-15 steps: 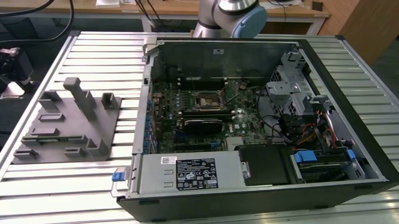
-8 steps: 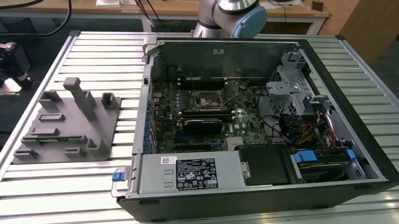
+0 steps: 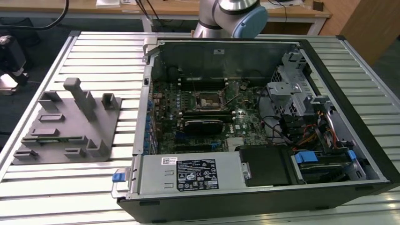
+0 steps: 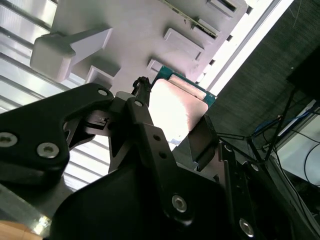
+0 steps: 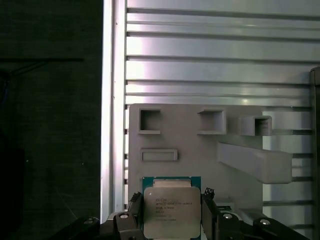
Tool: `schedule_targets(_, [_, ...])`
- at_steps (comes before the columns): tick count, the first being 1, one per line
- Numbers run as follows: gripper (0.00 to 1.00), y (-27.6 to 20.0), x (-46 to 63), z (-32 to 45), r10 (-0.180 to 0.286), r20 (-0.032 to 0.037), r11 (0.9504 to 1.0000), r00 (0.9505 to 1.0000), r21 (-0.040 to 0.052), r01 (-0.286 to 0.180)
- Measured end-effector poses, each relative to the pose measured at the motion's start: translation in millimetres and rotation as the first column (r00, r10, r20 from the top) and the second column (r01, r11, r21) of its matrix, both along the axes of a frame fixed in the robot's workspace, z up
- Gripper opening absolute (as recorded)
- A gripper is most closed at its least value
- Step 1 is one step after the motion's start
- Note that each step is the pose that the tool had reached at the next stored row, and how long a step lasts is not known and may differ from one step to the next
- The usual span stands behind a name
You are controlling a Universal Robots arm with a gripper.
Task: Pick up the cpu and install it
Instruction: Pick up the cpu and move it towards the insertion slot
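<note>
The cpu [image 5: 171, 211] is a flat square chip with a pale silver top and a green rim. My gripper [image 5: 171, 200] is shut on it, one black finger [image 5: 134, 204] against each side edge. In the second wrist view the cpu [image 4: 176, 106] sits between the same fingers [image 4: 141, 112] of the gripper [image 4: 172, 116], held in the air well above the grey plastic block [image 4: 140, 35]. In the exterior view the black socket frame [image 3: 209, 101] lies on the green motherboard inside the open computer case [image 3: 375, 154].
The grey block with upright posts [image 3: 65, 124] stands on the slatted metal table [image 3: 93, 187] at the exterior view's left, beside the case. Drive cages and cables [image 3: 293, 103] crowd the case's right part. The arm's base [image 3: 231, 14] rises behind the case. In the first wrist view the table edge [image 5: 107, 100] drops to dark floor.
</note>
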State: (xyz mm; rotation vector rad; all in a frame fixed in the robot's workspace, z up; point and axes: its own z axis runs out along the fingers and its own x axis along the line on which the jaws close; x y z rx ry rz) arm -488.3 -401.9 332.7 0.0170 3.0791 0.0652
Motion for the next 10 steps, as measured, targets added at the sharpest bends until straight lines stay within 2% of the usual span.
schedule_targets(10, [0.55,0.0,-0.3,20.9,0.000,0.0054,1.0000,1.0000,0.0000,0.000])
